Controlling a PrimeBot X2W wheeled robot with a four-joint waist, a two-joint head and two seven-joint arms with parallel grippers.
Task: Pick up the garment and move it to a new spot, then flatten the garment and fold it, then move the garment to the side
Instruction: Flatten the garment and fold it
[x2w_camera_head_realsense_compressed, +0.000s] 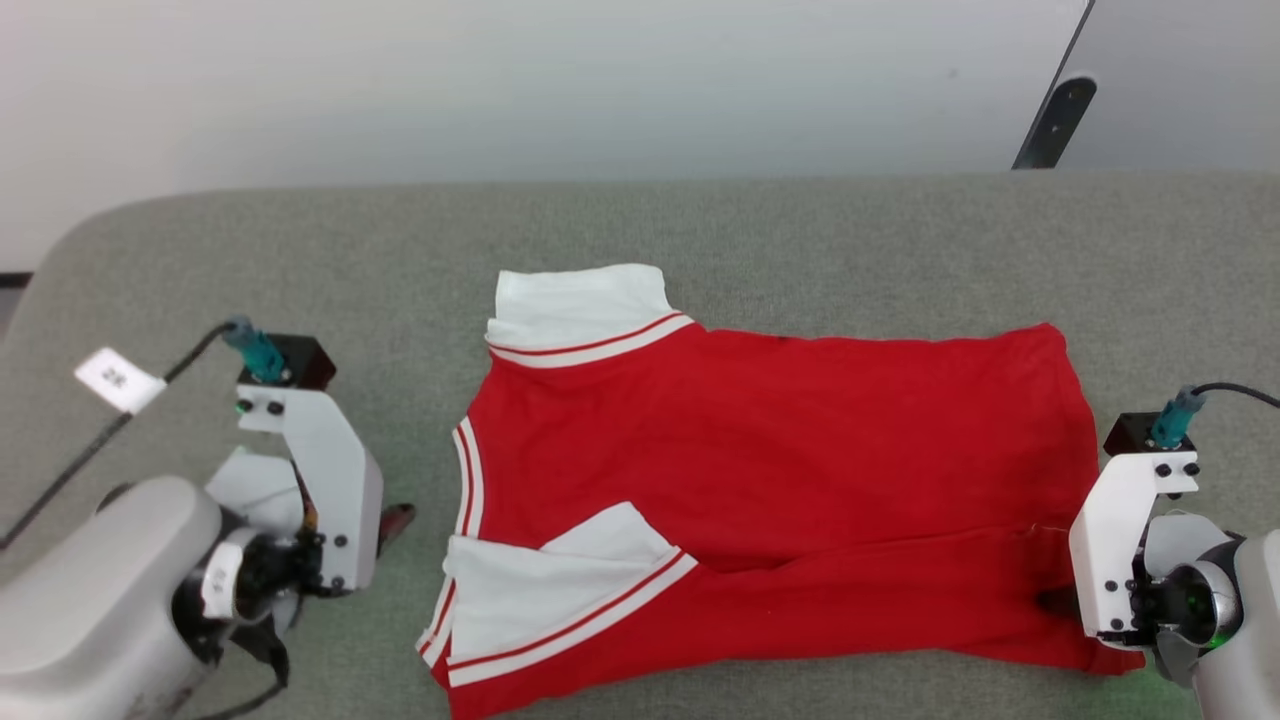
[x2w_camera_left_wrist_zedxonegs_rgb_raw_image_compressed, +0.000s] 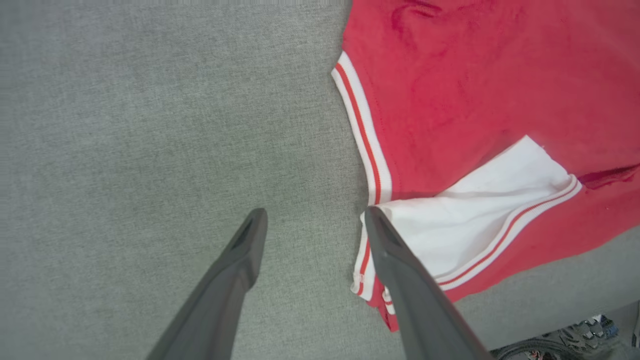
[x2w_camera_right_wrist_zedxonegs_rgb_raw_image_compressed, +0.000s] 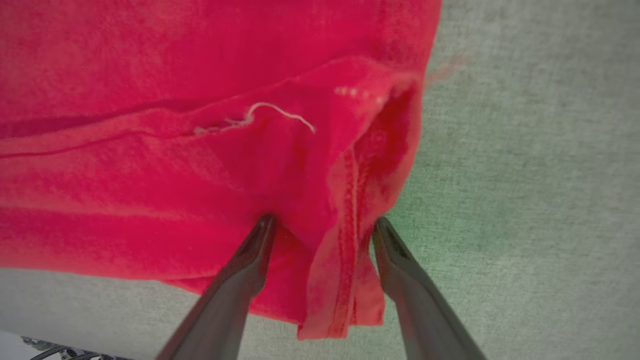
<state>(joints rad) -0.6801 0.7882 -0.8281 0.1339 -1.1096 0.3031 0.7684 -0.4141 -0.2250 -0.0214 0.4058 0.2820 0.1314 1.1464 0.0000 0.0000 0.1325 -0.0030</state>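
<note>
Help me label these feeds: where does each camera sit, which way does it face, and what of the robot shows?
Head view: on the head, facing forward and down at the bright red soft T-shirt with white sleeves on the grey fabric table; left arm and right arm at lower corners.
Left wrist view: on that wrist, looking along the open left gripper at table and folded-in white sleeve.
Right wrist view: on that wrist, looking along the open right gripper, astride the red hem.
Shared: head and left wrist views show that sleeve.
</note>
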